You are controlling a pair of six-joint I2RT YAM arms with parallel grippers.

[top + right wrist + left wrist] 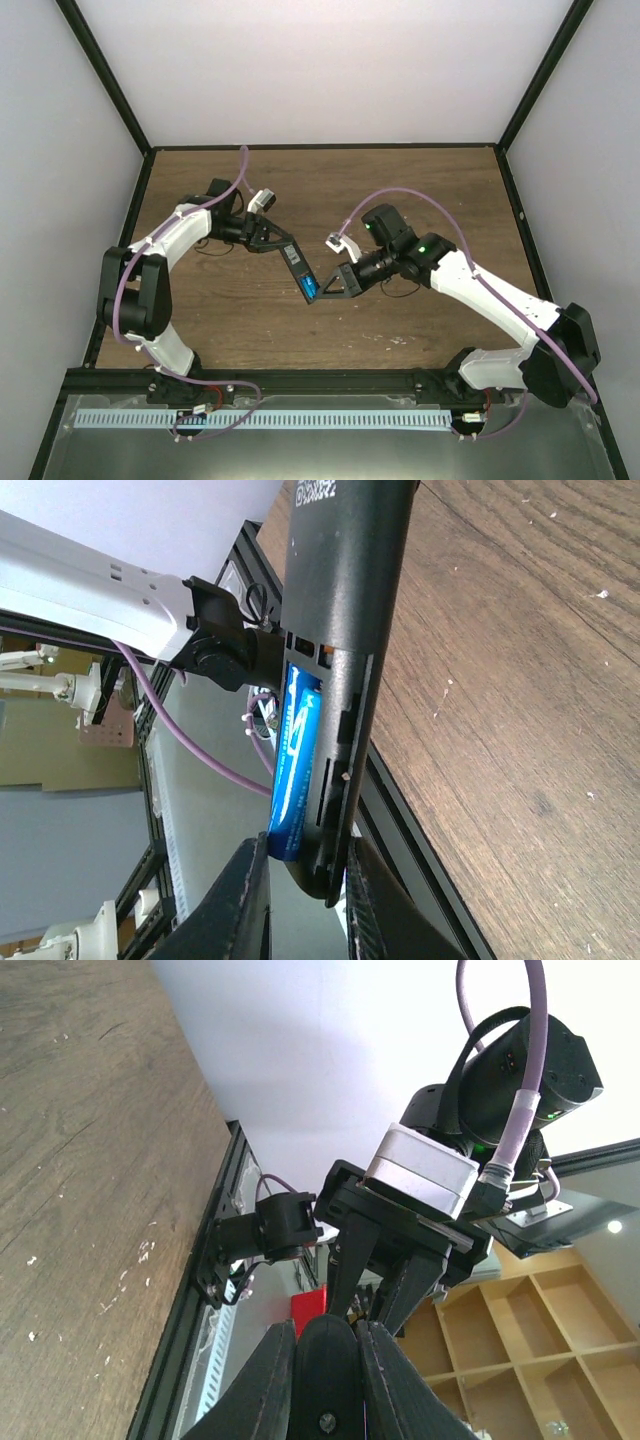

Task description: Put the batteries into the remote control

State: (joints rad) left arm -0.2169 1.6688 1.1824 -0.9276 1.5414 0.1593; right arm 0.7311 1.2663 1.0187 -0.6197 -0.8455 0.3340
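The black remote control (297,262) hangs in the air over the middle of the table, back side showing. My left gripper (283,245) is shut on its upper end; in the left wrist view that rounded black end (325,1370) sits tight between the fingers (262,1380). A bright blue battery (295,770) lies lengthwise in the remote's open compartment (340,630). My right gripper (302,855) straddles the remote's lower end: one finger (240,910) touches the battery's end, the other presses the remote's edge. From above, the battery (307,290) sits right beside my right gripper (330,288).
Below is a wooden table (420,190) with white walls on three sides. A black frame rail (330,378) runs along the near edge by the arm bases. Pale specks of debris (396,340) lie on the wood near the right arm.
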